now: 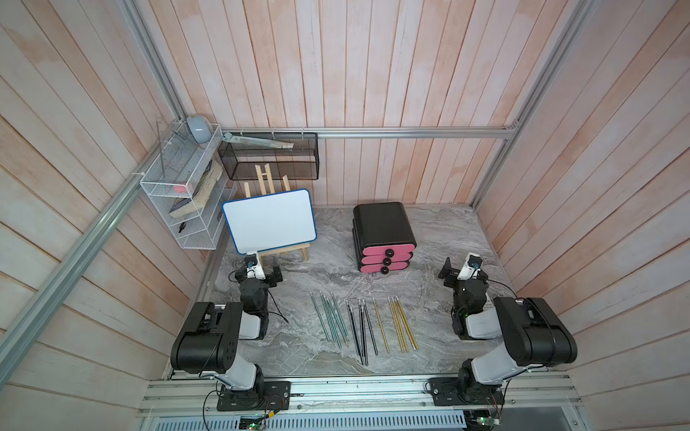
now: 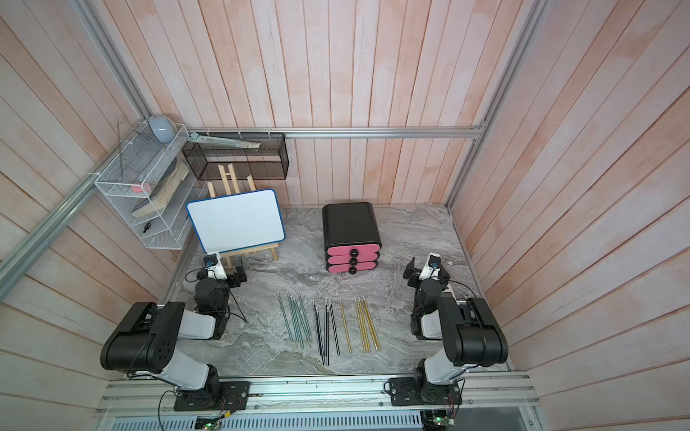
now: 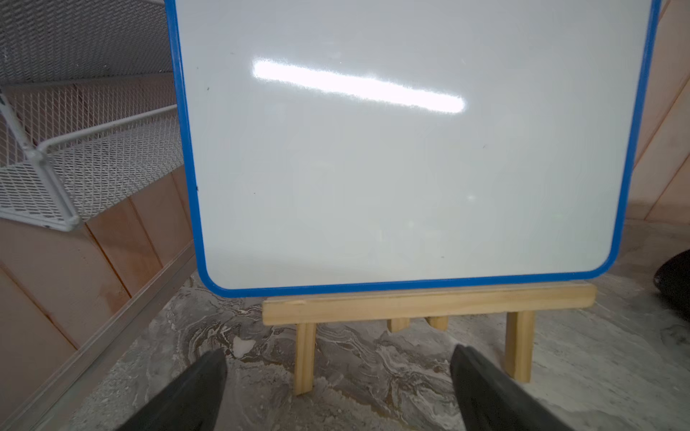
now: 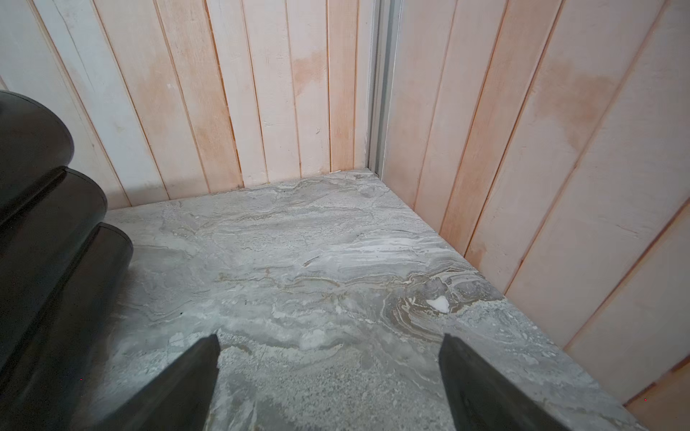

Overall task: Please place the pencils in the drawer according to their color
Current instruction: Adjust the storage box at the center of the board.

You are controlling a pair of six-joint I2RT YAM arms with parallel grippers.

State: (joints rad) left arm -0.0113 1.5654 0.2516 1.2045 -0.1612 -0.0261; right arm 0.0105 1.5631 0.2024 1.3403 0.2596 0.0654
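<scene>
The pencils lie side by side on the marble table in both top views, in three colour groups: teal-green [image 1: 330,321], black [image 1: 360,330] and yellow [image 1: 400,324]. Behind them stands the drawer [image 1: 382,227], a black rounded cabinet whose three pink fronts [image 2: 351,258] are all pushed in. My left gripper [image 1: 258,275] rests open at the left, facing the whiteboard, with nothing between its fingers [image 3: 338,352]. At the right, beside the cabinet's black side [image 4: 44,224], my right gripper [image 1: 464,271] is open and empty over bare marble [image 4: 329,337]. Both are well apart from the pencils.
A blue-rimmed whiteboard [image 1: 269,221] on a wooden easel [image 3: 429,302] stands at the back left. A white wire shelf [image 1: 186,194] and a black mesh basket [image 1: 269,158] hang on the wall. Wooden walls close in three sides.
</scene>
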